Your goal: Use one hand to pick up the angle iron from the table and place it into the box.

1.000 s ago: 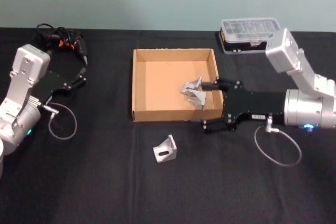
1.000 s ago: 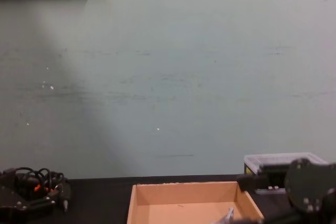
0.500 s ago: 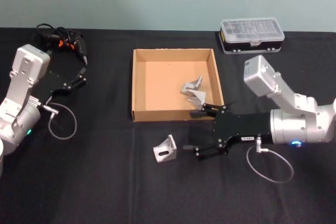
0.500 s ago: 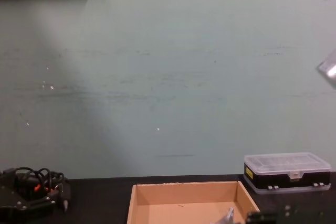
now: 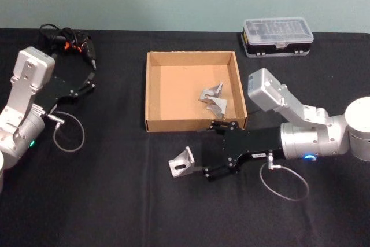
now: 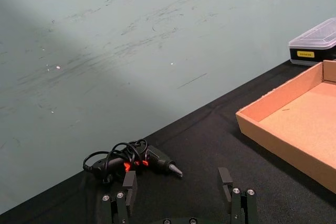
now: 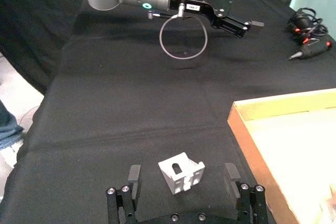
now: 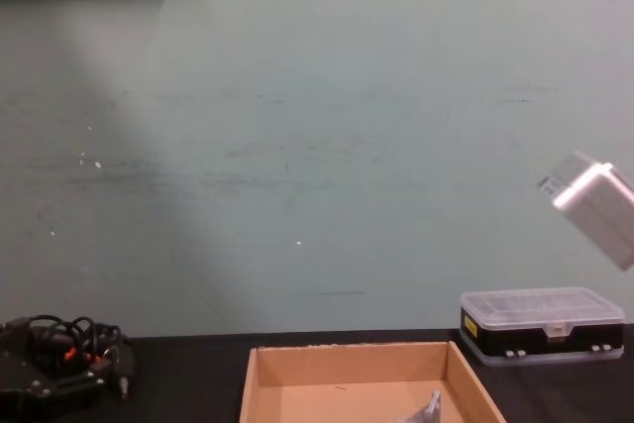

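Right gripper sits low over the table at centre frame in the head view, jaws spread wide, released, grasping nothing. The metal bracket stands on the table just beyond its fingertips, clear of both, just below the cardboard box. Two more brackets lie inside the box. Left gripper rests at the left edge, jaws apart

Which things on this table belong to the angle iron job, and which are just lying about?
Job: loose angle iron; right gripper, open just short of it; cardboard box; two angle irons inside.
Lying about: plastic case; corded tool; left gripper, parked open.
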`<action>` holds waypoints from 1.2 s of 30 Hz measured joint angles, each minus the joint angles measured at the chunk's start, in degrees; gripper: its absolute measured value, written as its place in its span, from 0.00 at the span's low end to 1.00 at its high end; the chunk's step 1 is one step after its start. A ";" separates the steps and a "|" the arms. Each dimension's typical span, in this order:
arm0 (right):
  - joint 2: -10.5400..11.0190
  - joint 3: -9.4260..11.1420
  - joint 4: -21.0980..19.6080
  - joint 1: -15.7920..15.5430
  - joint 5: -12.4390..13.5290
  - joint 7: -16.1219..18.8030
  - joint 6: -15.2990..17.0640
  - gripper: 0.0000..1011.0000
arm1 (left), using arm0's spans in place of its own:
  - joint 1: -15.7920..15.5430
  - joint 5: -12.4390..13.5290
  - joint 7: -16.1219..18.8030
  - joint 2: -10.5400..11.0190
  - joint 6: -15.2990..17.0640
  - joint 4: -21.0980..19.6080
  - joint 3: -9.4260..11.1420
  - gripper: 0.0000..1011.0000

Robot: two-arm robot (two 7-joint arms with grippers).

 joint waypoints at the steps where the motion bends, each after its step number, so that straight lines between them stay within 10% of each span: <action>1: -0.18 -0.21 0.21 0.16 -0.08 0.04 -0.04 0.99 | 0.00 0.00 0.00 0.00 0.00 0.00 0.00 0.99; 36: -5.08 -5.32 7.52 4.98 -2.66 1.97 -0.22 0.99 | 0.00 0.00 0.00 0.00 0.00 0.00 0.00 0.99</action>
